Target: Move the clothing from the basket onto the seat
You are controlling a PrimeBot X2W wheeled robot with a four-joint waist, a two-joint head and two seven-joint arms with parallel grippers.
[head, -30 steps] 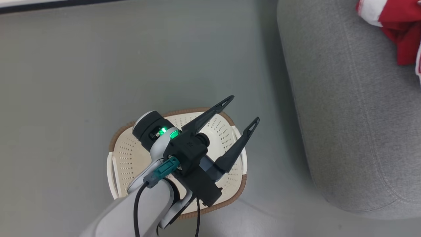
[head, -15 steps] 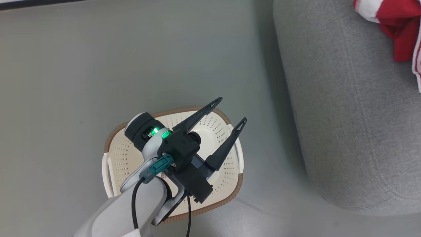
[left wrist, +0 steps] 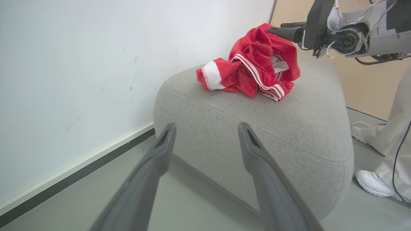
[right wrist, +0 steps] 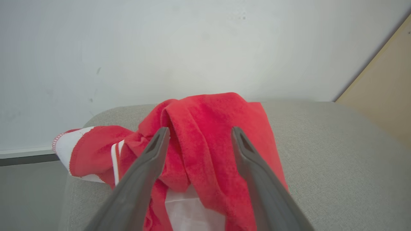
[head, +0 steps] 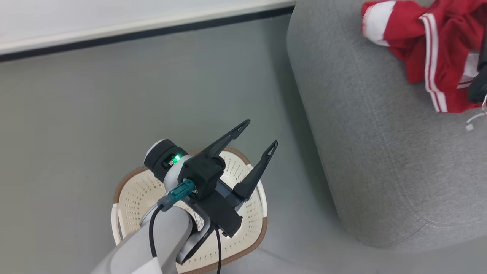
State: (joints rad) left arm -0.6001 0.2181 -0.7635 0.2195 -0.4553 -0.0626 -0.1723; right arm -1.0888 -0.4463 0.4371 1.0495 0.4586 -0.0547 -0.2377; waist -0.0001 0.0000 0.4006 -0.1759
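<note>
The red clothing (head: 430, 49) lies in a heap on the grey seat (head: 380, 152), with a white cuff and white stripes showing. In the right wrist view my right gripper (right wrist: 199, 132) is open, its fingers standing apart around the top fold of the clothing (right wrist: 199, 112). From the left wrist view the right gripper (left wrist: 284, 28) sits at the heap's upper edge (left wrist: 253, 64). My left gripper (head: 260, 134) hangs open and holds nothing above the cream basket (head: 125, 182), whose visible inside is bare plastic.
A white wall with a dark baseboard (head: 152, 32) runs behind the grey floor. A person's trouser leg and white shoe (left wrist: 372, 183) stand beside the seat's far end, near a beige panel (left wrist: 369, 83).
The head camera has shifted, bringing the baseboard and more of the clothing into view. My left gripper stays open over the basket.
</note>
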